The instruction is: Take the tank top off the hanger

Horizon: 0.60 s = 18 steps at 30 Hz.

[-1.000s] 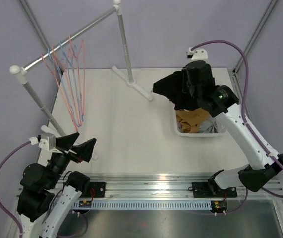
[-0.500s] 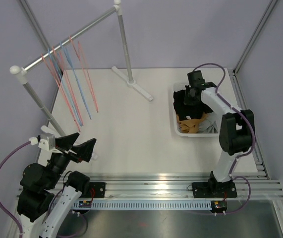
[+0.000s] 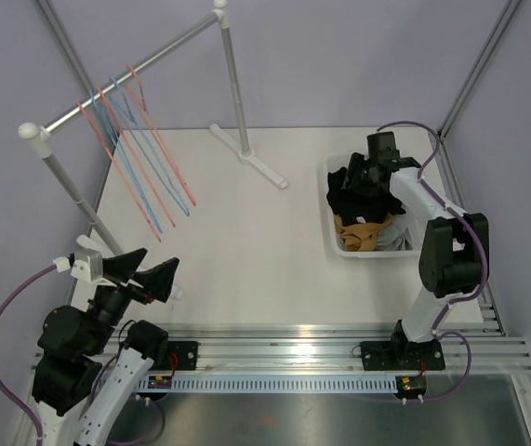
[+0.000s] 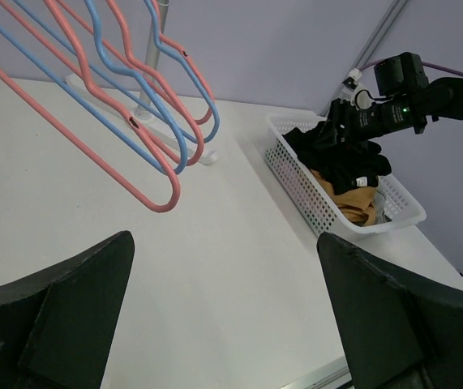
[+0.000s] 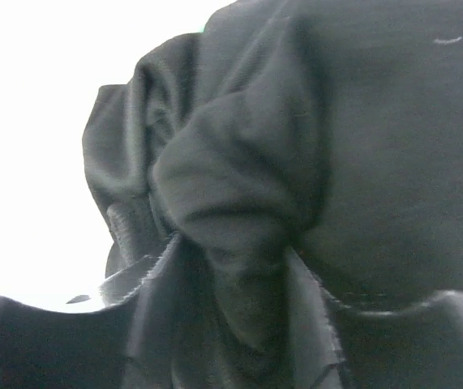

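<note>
Black cloth is filling the right wrist view: the tank top is bunching between the fingers of the right tool. The fingers are reading as parted around the bundle, but it cannot be told whether they are pinching it or letting go. A second ago this tool was carrying the garment high over the basket. Now it is sitting low at the basket's far end, with the tank top lying inside on tan cloth. The hangers are swinging bare on the rail. Judgement: removal is looking done, with only the release remaining. The left tool is idling over the tabletop, fingers wide apart, holding nothing.
</note>
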Available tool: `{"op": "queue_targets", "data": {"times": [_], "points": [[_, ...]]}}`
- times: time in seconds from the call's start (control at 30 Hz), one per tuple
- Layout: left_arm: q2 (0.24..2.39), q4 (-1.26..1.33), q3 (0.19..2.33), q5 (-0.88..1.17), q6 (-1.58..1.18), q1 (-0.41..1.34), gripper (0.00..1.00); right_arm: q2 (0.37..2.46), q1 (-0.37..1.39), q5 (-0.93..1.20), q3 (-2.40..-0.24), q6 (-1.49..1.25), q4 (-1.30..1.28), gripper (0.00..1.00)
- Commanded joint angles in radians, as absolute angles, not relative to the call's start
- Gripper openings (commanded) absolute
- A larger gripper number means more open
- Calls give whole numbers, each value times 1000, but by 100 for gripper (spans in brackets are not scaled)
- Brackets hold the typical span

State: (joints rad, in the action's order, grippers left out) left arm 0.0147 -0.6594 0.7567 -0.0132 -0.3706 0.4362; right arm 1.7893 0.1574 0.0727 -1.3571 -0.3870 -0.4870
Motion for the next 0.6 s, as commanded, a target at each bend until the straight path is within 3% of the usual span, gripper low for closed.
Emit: {"op": "queue_targets", "data": {"times": [0.0,0.1,0.23,0.57], "points": [[6,-647,784,-49,-373,434,99,1704,146,55,-1445,-367,-636,63],[34,-676,808,-75,-368,434,99,1684,140,8,-1529,-347,-705,75],[107,-762,900,-112,-357,434,99,1634,140,-26,-1589,-331,-761,98],[324,-1098,1193,-397,-357,434,99,1235,181,46,-1462,-287,-781,99]]}}
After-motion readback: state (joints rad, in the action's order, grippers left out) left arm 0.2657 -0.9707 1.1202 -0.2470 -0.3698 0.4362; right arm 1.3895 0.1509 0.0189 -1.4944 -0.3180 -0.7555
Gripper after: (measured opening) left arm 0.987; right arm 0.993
